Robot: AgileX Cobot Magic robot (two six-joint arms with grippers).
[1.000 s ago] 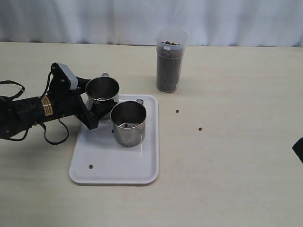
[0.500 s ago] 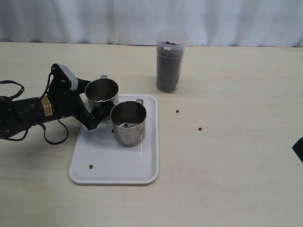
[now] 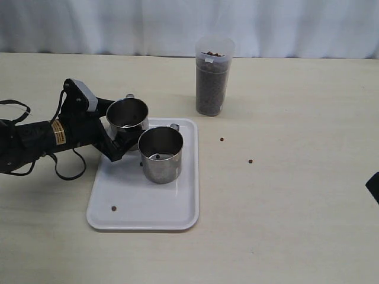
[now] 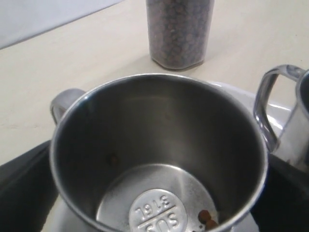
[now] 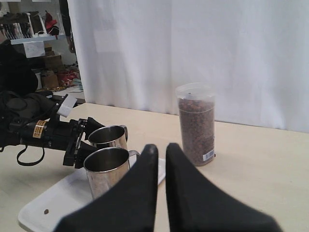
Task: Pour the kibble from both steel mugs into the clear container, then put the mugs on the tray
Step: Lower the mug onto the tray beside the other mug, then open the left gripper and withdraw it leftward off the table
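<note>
My left gripper [image 3: 119, 134] is part open around one steel mug [image 3: 127, 116], its dark fingers [image 4: 21, 193] on both sides of it, over the back left corner of the white tray [image 3: 142, 198]. I cannot tell whether the mug touches the tray. Two kibble pellets [image 4: 207, 220] lie on that mug's [image 4: 154, 159] bottom. The other steel mug [image 3: 160, 155] stands upright on the tray, right beside the held one. The clear container [image 3: 213, 77] stands behind the tray, almost full of kibble. My right gripper [image 5: 161, 147] is shut and empty, far off to the right.
Loose pellets lie on the table [image 3: 221, 139] [image 3: 250, 161] right of the tray, and one on the tray's [image 3: 113, 208] front left. A white curtain hangs behind the table. The left arm's cable [image 3: 15, 109] loops at the left edge.
The held mug has sunk slightly toward the tray with my left gripper. The other mug, the container and the right gripper have not moved.
</note>
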